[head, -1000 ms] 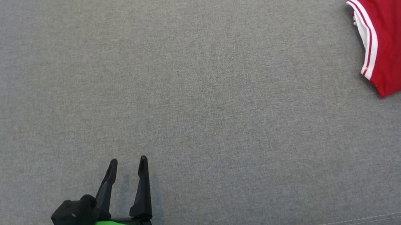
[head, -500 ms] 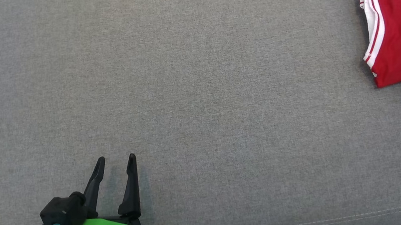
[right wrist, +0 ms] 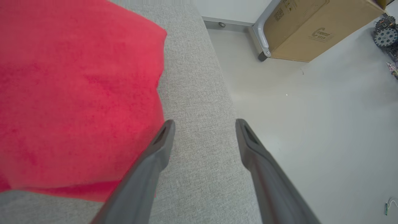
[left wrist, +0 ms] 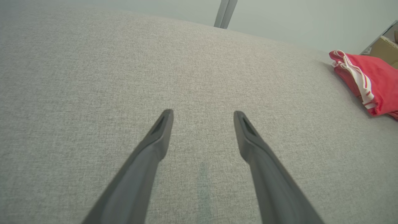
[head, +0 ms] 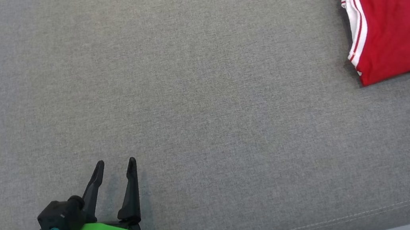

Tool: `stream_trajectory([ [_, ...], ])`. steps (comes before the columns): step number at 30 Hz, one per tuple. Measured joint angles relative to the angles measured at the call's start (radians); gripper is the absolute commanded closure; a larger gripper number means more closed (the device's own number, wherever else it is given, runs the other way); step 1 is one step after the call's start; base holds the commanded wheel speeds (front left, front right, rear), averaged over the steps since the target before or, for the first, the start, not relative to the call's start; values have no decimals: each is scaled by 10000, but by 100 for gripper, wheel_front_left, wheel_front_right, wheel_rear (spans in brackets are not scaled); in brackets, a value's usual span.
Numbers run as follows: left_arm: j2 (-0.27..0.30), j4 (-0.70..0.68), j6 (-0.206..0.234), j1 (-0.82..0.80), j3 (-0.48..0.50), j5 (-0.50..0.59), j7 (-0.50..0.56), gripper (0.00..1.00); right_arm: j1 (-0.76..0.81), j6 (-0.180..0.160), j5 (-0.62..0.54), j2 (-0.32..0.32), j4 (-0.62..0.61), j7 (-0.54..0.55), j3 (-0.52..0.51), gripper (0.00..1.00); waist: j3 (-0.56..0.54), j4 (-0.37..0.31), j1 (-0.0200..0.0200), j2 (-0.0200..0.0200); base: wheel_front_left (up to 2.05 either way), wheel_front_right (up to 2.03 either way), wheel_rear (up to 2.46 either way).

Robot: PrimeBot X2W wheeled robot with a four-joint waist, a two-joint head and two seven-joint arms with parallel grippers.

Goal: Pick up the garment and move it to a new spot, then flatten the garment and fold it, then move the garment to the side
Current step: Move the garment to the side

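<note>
Both wide and empty, the left end effector point(head: 115, 162) idles while the right end effector point(right wrist: 204, 123), just beside the red jersey point(head: 396, 20) seemingly near the surface's point(head: 201, 91) edge, could brush it onto the floor point(right wrist: 311, 140).

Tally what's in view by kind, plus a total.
Garment: 1
Left tool, right tool: 2
Box: 1
Cushion: 1
Total: 5
</note>
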Motion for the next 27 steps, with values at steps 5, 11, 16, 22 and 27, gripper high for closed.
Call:
stream_trajectory([
  [5,-165,-25,0,1,-13,-27,-19,0,-96,-58,10,58,-21,-648,-313,0,-187,-258,0,0,0,0,0],
  [11,-420,-25,-58,-16,-130,-278,-182,0,-530,-56,-8,174,-376,-1509,-522,0,-530,-488,0,0,0,0,0],
  [16,-683,65,-182,-63,-144,-422,-476,0,-762,-36,-207,376,-894,-2295,-516,0,-993,-700,0,0,0,0,0],
  [22,-884,426,-186,-230,121,-533,-901,0,-892,54,-508,702,-1567,-2752,-435,0,-1689,-912,0,0,0,0,0],
  [27,-1114,734,-184,-230,353,-869,-1254,0,-784,56,-506,1183,-2186,-2817,-493,0,-2335,-1034,0,0,0,0,0],
])
